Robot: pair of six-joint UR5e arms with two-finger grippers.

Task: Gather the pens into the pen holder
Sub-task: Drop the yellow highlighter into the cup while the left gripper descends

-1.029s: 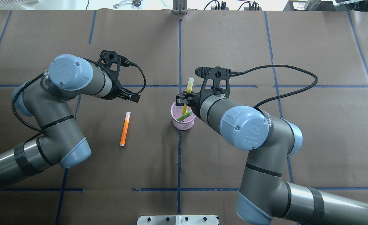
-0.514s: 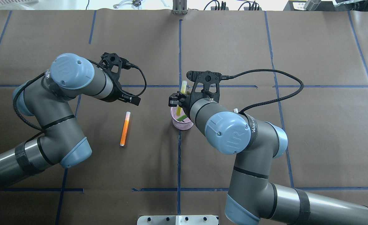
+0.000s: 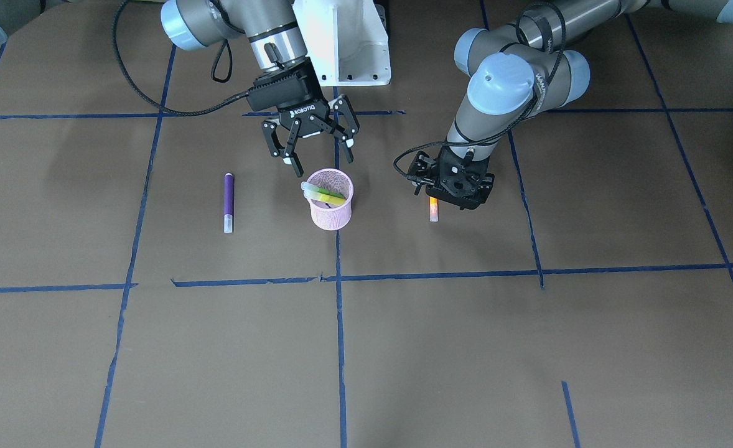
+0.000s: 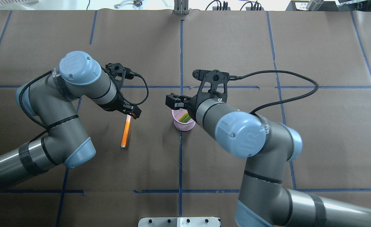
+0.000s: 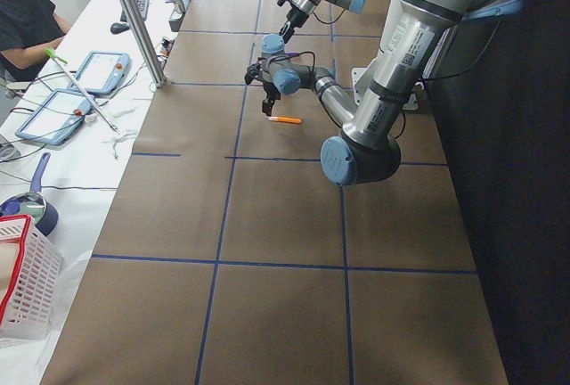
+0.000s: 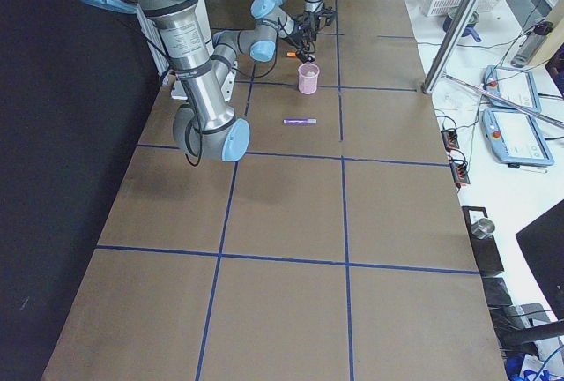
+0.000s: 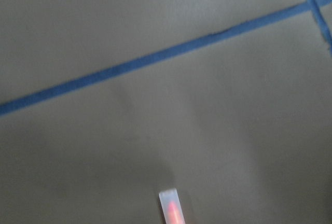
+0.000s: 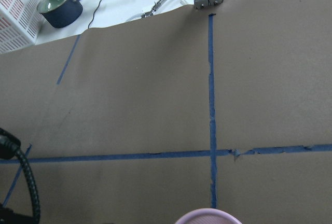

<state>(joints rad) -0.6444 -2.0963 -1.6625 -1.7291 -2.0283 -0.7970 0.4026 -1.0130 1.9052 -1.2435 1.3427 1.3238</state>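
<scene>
The pink mesh pen holder [image 3: 332, 208] stands at the table's middle, with a green pen [image 3: 328, 192] and a yellow one leaning inside it. My right gripper [image 3: 318, 152] is open and empty just above and behind the holder [image 4: 183, 124]. The purple pen [image 3: 228, 198] lies flat on the table beside it; my right arm hides it in the overhead view. The orange pen [image 4: 125, 132] lies flat on my left side. My left gripper [image 4: 132, 112] is low over its pale cap end [image 7: 171, 208], with the fingers open on either side of it.
The brown paper carries a grid of blue tape lines [image 4: 180, 56]. A white mounting plate [image 3: 341, 43] sits at the robot's base. Tablets and cables lie beyond the table's far edge [image 5: 89, 82]. The holder's rim shows in the right wrist view [image 8: 207, 216].
My right gripper let the yellow pen drop into the holder and opened. My left gripper moved down and towards the orange pen's cap end.
</scene>
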